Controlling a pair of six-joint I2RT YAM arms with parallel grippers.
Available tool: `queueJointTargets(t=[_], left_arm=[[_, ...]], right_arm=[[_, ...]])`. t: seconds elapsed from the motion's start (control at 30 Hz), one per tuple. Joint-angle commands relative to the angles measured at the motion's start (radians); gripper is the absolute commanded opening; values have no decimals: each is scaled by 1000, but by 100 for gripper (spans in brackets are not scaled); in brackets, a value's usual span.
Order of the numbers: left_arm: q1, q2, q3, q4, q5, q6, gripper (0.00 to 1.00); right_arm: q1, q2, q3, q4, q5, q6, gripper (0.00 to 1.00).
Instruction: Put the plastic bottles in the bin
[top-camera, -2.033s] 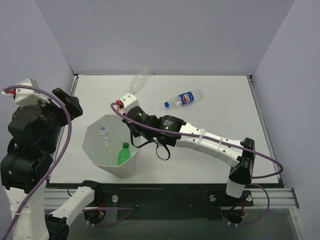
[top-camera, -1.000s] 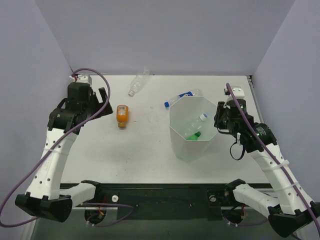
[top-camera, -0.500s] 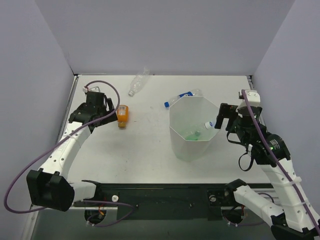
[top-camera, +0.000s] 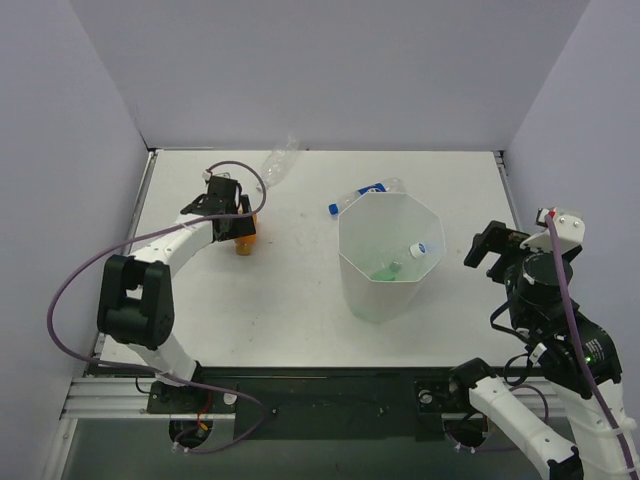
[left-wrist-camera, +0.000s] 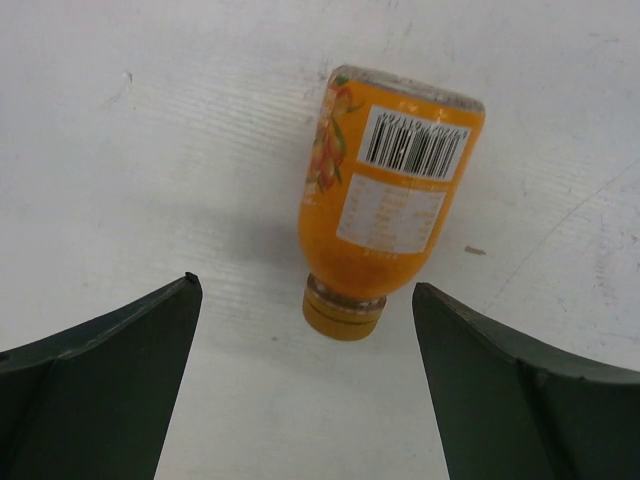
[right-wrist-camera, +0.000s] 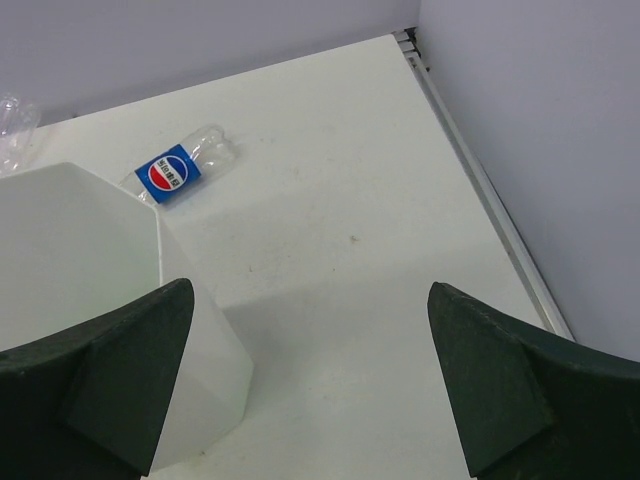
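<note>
The white bin (top-camera: 362, 292) stands right of the table's middle. Inside lie a green bottle (top-camera: 385, 268) and a clear, white-capped bottle (top-camera: 418, 250). A blue-label bottle (top-camera: 365, 192) lies just behind the bin and also appears in the right wrist view (right-wrist-camera: 180, 172). A plain clear bottle (top-camera: 278, 162) lies at the back. The short orange bottle (left-wrist-camera: 385, 210) lies on its side, cap toward my left gripper (left-wrist-camera: 305, 290), which is open just short of it. My right gripper (top-camera: 487, 248) hangs open right of the bin (right-wrist-camera: 80, 260), holding nothing.
The purple side wall and the table's right rail (right-wrist-camera: 500, 220) run close to the right arm. The left arm's purple cable (top-camera: 150, 245) loops over the table's left part. A purple back wall stands behind the table.
The right gripper has opened at the bin's right rim and pulled back to the right. The left gripper has swung in over the orange bottle. The bin stands where it stood a second ago.
</note>
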Motion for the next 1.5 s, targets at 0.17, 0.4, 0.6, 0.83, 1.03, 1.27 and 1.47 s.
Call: queueJointTargets(t=[0.17, 0.4, 0.6, 0.83, 1.03, 1.27, 1.47], left_arm=[[-4, 194, 177, 78, 56, 100, 98], [-7, 283, 241, 66, 148, 80, 67], [-39, 241, 370, -130, 188, 128, 38], [-106, 12, 641, -192, 545, 65, 4], [-301, -40, 824, -161, 798, 96, 0], [-569, -19, 841, -109, 772, 115, 0], [-639, 52, 846, -136, 671, 149, 0]], right_arm=[[-5, -23, 3, -37, 87, 2, 96], [-5, -32, 0, -55, 76, 35, 96], [-5, -44, 15, -63, 78, 42, 96], [-5, -25, -6, -57, 70, 69, 96], [-5, -57, -21, -57, 78, 85, 96], [-5, -54, 20, -64, 40, 28, 96], [-5, -60, 25, -58, 78, -1, 96]])
